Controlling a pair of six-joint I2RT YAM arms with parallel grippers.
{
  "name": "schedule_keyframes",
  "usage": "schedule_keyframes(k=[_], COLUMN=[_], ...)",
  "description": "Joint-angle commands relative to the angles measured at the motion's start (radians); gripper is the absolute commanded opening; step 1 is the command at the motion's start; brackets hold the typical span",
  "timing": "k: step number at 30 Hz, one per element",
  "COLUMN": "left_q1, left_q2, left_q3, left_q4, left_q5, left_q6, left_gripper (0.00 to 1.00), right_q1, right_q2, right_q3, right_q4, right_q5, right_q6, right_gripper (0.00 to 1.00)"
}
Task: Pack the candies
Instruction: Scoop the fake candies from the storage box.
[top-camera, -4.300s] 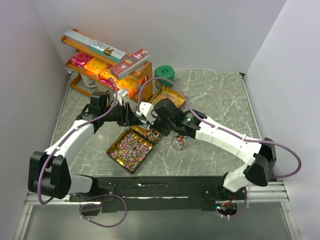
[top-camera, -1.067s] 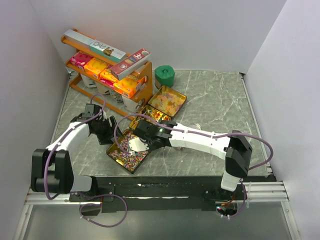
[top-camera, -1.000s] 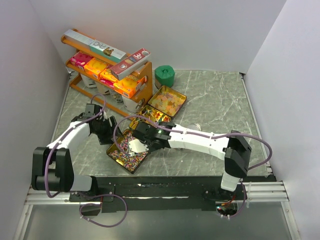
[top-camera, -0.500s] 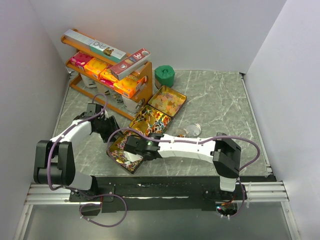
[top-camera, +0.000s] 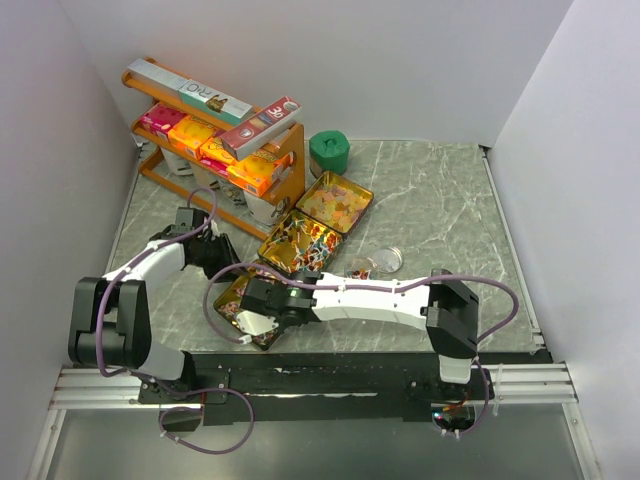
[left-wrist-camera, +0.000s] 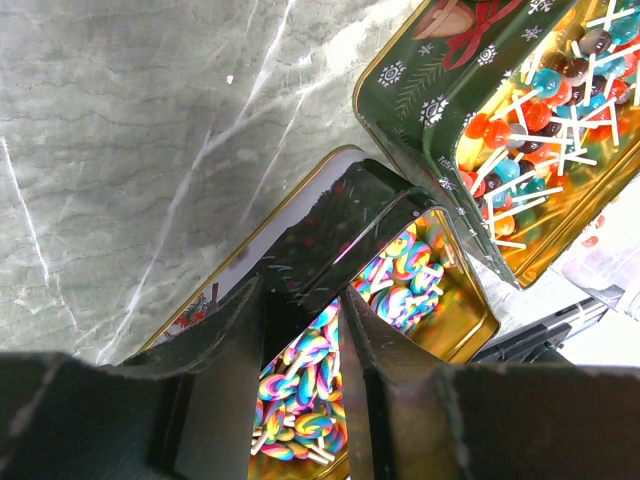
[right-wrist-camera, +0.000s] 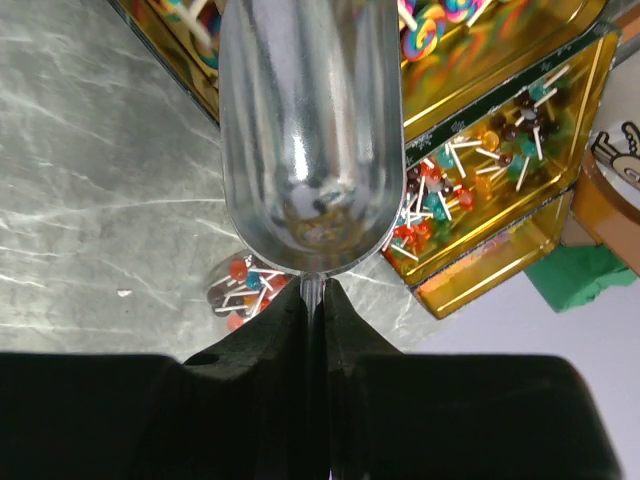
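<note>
**A:** What sits closest to the near edge of the surface?

**B:** The right hand, left of that edge's middle. Its fingers are pressed together on the thin handle of a metal scoop. The scoop hangs over the right corner of a gold tin. That tin is filled with swirled candies in many colours.

**A:** And the left hand?

**B:** The left hand is at that tin's far left side, a little farther back. Its fingers are parted, and swirled candies show through the gap. I cannot tell whether a finger touches the tin wall.

**A:** What lies beyond?

**B:** A second tin, green outside with snowflakes, sits just beside the first tin's far side. It holds red and blue candies on white sticks. To its right, toward the middle of the surface, a small clear cup holds a few more of them. A third tin behind holds orange and yellow candies.

**A:** And at the far edge?

**B:** A green tub stands there, near the middle. An orange rack of coloured boxes fills the far left corner.
</note>
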Motion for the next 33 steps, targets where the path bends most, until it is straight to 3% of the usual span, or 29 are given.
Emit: schedule_keyframes(k=[1,5,14,23,33], left_q1=[-0.008,-0.008,-0.011,-0.017,-0.024], left_q2=[0.010,0.021,0.032,0.055,0.076], left_q3=[-0.016,-0.014,-0.014,0.004,0.021], left_q4=[0.028,0.026,0.025,0.021,0.028], left_q5=[0.016,0.007,0.005,0.001,0.001], left_q6=[-0.046,-0.041,-0.023,-0.020,-0.034], left_gripper=[0.32,0.30,0.30,0.31,0.28], right_q1=[0.015,0.013,-0.062,-0.083,-0.036], right_q2=[0.020,0.034,0.040,0.023,-0.034], right_q3=[0.073,0.080,0.079,-0.001,-0.069], right_q4=[0.013,0.026,0.003,0.031,0.025], right_q5=[-0.118,-0.111,0.070,0.148,0.007], right_q6=[0.013,0.041,0.124,0.079,-0.002], right_gripper=[0.00,0.00,0.00,0.00,0.00])
